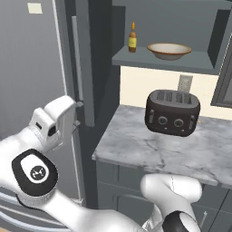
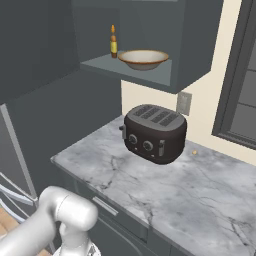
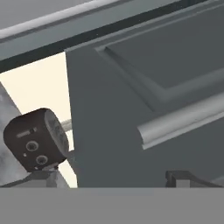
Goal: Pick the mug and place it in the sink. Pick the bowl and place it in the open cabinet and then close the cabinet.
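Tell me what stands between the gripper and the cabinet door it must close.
Nothing visible. The open gripper is right beside the cabinet door, near its bar handle. The bowl already sits on the cabinet shelf, inside the door's swing.

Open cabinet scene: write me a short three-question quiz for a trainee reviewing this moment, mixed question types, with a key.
1. True or false: the bowl sits on the shelf of the cabinet, beside a small bottle.
2. Multiple choice: what stands on the marble counter below that shelf? A) a kettle B) a dark toaster C) a red mug
3. Short answer: in the hand view, which part of the cabinet door lies just ahead of the gripper, and how do the jaws stand?

Key
1. True.
2. B.
3. The long bar handle; the jaws are open, holding nothing.
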